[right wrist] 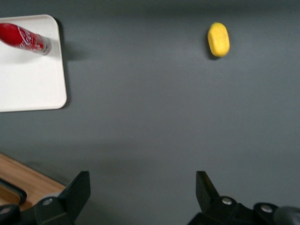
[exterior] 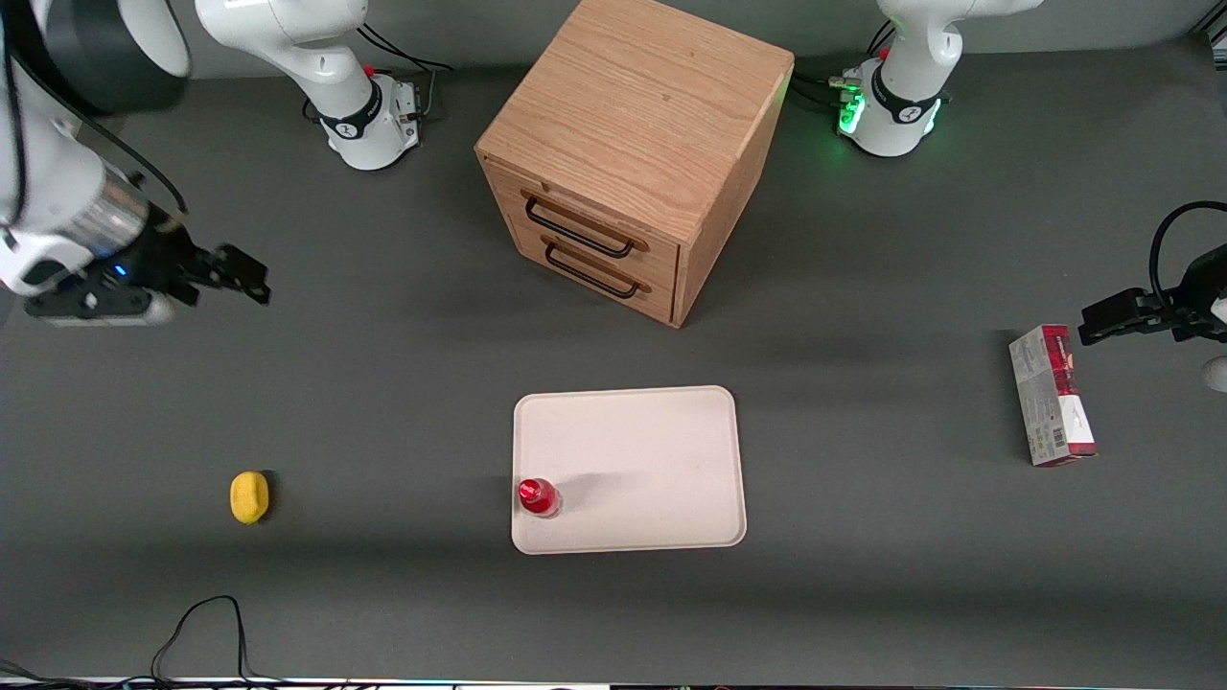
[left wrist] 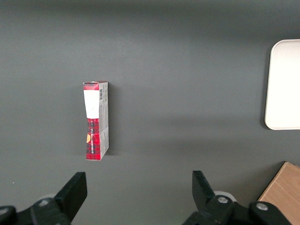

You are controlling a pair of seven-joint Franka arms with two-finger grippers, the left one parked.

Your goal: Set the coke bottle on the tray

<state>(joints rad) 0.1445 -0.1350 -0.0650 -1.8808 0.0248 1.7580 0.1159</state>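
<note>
The coke bottle (exterior: 538, 497) is standing upright on the tray (exterior: 652, 450), right against the tray's edge toward the working arm's end of the desk (exterior: 383, 402) and close to its corner nearest the front camera; its base seems to be sitting just inside the low rim, though that is hard to make out. The gripper (exterior: 230, 273) is hanging well apart from the tray above bare desk, its fingers spread wide and holding nothing. In the right wrist view the open fingers (right wrist: 75, 192) are framing only grey surface. A yellow lump (exterior: 249, 497) is lying alone between the tray and the working arm's end. The wooden drawer cabinet (exterior: 633, 153) is sitting farther from the camera than the tray, with a strip of open desk between them.
</note>
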